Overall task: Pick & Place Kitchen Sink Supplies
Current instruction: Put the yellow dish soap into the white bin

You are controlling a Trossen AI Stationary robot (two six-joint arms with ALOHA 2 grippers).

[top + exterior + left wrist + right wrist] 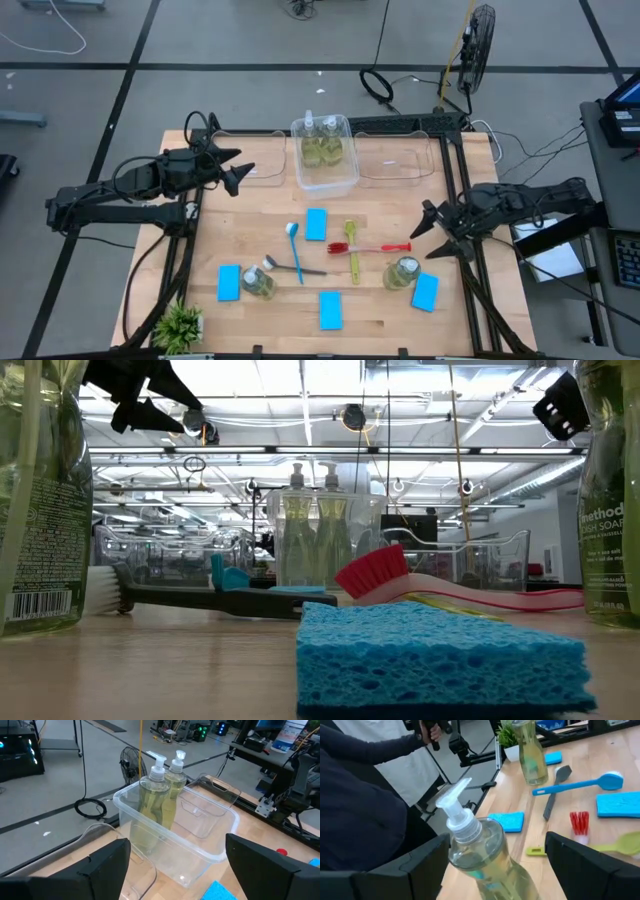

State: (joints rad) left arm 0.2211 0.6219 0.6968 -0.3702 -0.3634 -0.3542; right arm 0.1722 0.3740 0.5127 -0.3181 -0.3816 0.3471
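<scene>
A flat bright-blue rectangular sponge [440, 657] lies nearest; the high view counts four sponges, four bottles, four brushes. Both claws, left [236, 172] and right [432, 232], gape wide, empty.

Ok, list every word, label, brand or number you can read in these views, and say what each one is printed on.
"method" over "DISH SOAP", cut off at the picture's edge: label of the bottle at the right edge of the low view.
Barcode and fine print on the bottle at the left edge of the low view: too small to read.
Bottles in the bin: no readable print.
Sponges and brushes: no text visible.
</scene>
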